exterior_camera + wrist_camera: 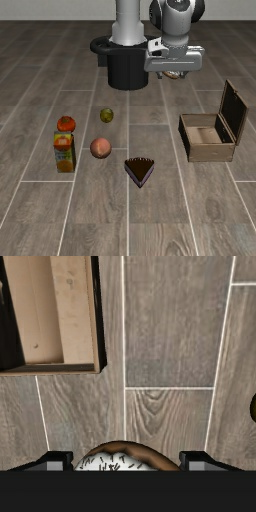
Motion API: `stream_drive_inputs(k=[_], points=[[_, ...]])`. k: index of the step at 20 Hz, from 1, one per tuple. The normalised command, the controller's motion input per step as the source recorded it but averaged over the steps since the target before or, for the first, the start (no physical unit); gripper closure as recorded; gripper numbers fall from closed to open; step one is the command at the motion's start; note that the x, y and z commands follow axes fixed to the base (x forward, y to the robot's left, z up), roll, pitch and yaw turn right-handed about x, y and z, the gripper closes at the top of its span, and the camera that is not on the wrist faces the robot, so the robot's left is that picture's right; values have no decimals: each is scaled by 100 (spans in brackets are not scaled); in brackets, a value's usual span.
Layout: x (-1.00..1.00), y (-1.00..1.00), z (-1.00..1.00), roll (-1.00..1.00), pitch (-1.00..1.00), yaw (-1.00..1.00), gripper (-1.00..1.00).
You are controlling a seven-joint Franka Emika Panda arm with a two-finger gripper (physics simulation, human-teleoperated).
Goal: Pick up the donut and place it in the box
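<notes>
My gripper (pixel 175 68) hangs high above the wooden floor, shut on the donut (pixel 173 74), which shows as a brown lump under the hand. In the wrist view the donut (pixel 125 460), white-glazed with dark sprinkles, sits between my two fingertips (pixel 55 462), which touch it from both sides. The open wooden box (pixel 207 138) stands on the floor at the exterior view's right, lid tilted back, forward of the gripper. From the wrist, the box (pixel 88 316) lies ahead and off to one side, its light interior bare.
The robot's black base (pixel 125 68) stands just beside the gripper. On the exterior view's left lie an orange juice carton (pixel 65 153), a red fruit (pixel 66 124), a green fruit (pixel 105 115), a peach (pixel 100 148) and a chocolate cake slice (pixel 139 171).
</notes>
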Motion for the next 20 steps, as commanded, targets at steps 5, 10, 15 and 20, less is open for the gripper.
stream_drive_inputs(k=[5, 10, 15, 20], points=[[0, 100, 0, 0, 0, 0, 100], [60, 40, 0, 0, 0, 0, 100], [100, 0, 0, 0, 0, 0, 100], [100, 0, 0, 0, 0, 0, 100]])
